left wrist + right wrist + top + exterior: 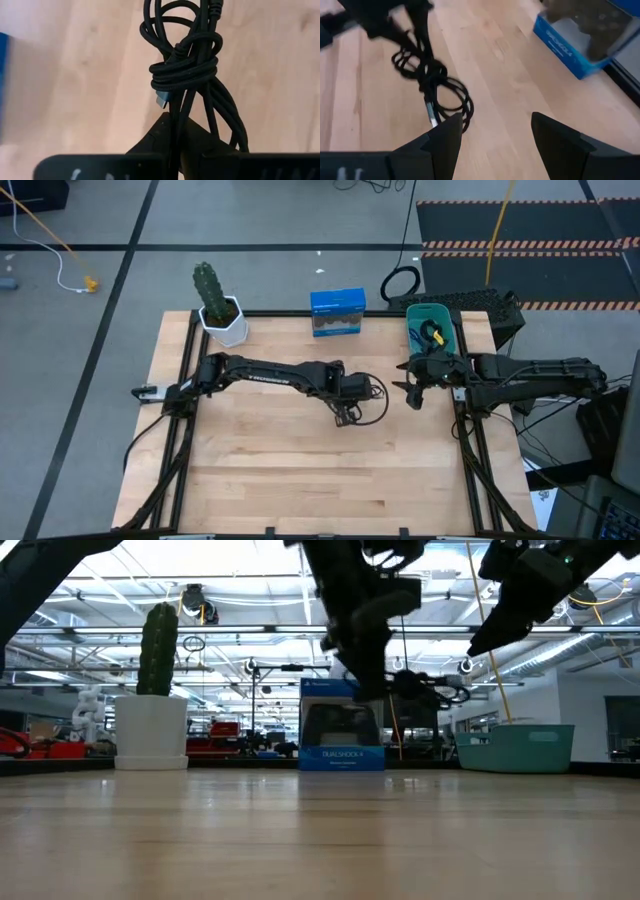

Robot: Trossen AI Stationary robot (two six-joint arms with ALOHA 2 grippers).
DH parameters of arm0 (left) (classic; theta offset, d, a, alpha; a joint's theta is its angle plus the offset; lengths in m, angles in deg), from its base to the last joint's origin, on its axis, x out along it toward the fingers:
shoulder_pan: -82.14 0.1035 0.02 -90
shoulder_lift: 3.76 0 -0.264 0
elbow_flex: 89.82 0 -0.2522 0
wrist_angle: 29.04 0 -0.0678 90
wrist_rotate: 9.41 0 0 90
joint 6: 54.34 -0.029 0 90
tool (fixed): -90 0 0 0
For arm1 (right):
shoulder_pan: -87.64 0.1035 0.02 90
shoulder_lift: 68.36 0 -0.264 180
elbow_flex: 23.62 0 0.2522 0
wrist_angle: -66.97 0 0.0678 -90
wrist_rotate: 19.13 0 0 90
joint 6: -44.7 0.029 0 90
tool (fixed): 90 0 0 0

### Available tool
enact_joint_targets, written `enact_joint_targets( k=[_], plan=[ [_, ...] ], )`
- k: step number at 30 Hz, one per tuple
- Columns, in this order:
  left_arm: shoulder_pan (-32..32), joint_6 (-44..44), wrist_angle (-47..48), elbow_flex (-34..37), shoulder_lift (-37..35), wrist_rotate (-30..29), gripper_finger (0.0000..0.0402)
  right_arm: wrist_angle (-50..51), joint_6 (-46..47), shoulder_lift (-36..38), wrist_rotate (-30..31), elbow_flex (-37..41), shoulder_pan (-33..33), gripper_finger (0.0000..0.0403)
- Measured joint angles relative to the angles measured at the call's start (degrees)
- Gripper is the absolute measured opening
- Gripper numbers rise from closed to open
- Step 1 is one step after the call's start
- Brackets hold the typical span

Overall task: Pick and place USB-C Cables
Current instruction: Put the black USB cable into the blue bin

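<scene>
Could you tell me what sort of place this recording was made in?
Probably a robotics lab or workshop: the wooden table stands on a taped concrete floor, hazard-striped mats lie behind it, and the low view shows an open hall with ceiling trusses and equipment benches.

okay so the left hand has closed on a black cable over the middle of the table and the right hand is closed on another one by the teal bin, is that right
Not quite. The right hand is open and holds nothing: the right wrist view shows its fingers spread apart over bare wood. The rest stands: the left hand has closed on the black cable over the middle of the table, and the right hand sits by the teal bin.
</scene>
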Motion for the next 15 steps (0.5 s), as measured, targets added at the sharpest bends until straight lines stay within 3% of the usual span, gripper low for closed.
enact_joint_targets(
  k=[4,8,15],
  plan=[
    [-1.0,-6.0,8.2,-3.8,0.1,-5.4,0.0026,-10.3,-1.8,-0.1,-3.8,5.5,0.0,0.0230],
    [-1.4,-7.0,12.5,-4.3,0.0,-6.6,0.0012,-19.0,-4.5,-0.1,-7.7,9.5,0.0,0.0230],
    [-1.0,-7.4,11.4,-1.5,0.1,-9.8,0.0027,-21.2,-4.5,0.0,-8.7,11.1,0.0,0.0231]
  ],
)
